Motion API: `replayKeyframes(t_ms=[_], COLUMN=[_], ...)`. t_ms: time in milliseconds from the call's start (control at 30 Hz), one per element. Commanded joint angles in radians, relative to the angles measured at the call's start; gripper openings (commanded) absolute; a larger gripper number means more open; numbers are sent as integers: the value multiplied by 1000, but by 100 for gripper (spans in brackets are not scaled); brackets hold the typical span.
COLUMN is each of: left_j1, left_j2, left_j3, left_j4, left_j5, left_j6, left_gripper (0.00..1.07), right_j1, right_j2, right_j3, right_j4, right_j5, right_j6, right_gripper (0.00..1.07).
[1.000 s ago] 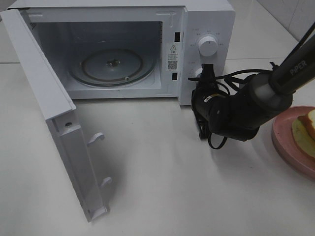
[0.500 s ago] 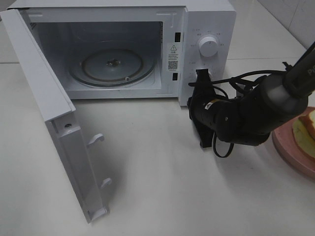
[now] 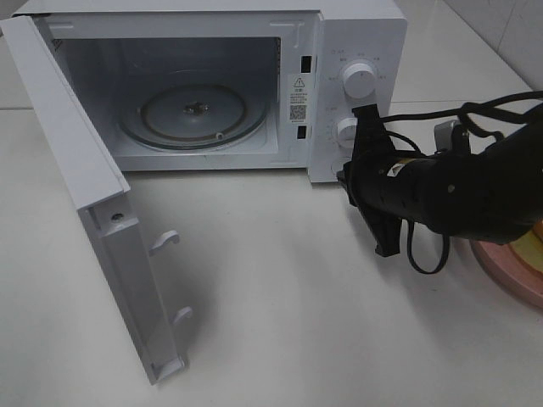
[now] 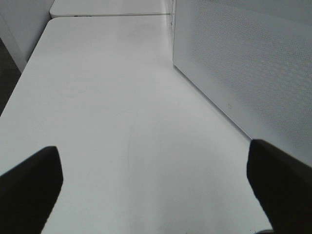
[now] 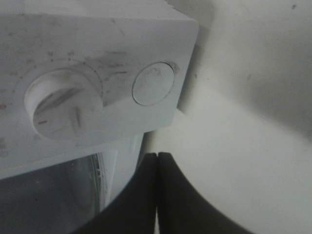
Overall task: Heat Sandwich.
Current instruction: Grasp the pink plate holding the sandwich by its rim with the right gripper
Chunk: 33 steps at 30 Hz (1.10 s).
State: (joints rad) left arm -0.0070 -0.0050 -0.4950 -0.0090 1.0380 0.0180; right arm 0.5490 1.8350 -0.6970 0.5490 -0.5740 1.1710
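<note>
The white microwave [image 3: 356, 34] stands open, its door [image 3: 93, 195] swung out to the left and the glass turntable [image 3: 193, 112] bare. My right gripper [image 3: 348, 176] is shut with nothing in it, close in front of the control panel near the lower knob [image 3: 346, 129]. In the right wrist view the shut fingertips [image 5: 157, 155] point at the lower knob [image 5: 61, 108] and a round button [image 5: 153, 83]. The sandwich [image 3: 534, 248] shows only as a yellowish sliver on the pink plate [image 3: 507, 273], behind my right arm. My left gripper [image 4: 156, 190] is open over bare table beside the door.
The door's outer perforated face [image 4: 243, 73] stands close to the left gripper. A second white table [image 4: 107, 7] adjoins at the far end. Cables [image 3: 424, 263] loop off the right arm. The upper knob [image 3: 359, 79] sits above the lower one.
My right arm has swung right and slightly up along the control panel, now covering most of the plate and sandwich. The gripper stays shut.
</note>
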Motion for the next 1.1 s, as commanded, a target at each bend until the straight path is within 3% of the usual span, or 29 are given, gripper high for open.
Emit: replayKeyframes(t_ms=[33,433,733,1100], left_j1=[4,4,4,4], left_j2=[-27,-27,-27,-27], left_j3=[1,1,1,1], left_j4=[-2,-2,-2,-2], left_j5=[-4,-4,-4,-4], left_j6=[-3,-3,-3,-3], left_gripper=[98,98,98,98], right_j1=[2,0,-1,-1], right_j2=[-54,-217,-275,-341], right_j3=[18,23,22,21], right_j4=[-14,-18,-41,-100], right_j5=[96,522,665,832], right_j6=[-77,-537,-916,-1215], right_gripper=[1,4,4,4])
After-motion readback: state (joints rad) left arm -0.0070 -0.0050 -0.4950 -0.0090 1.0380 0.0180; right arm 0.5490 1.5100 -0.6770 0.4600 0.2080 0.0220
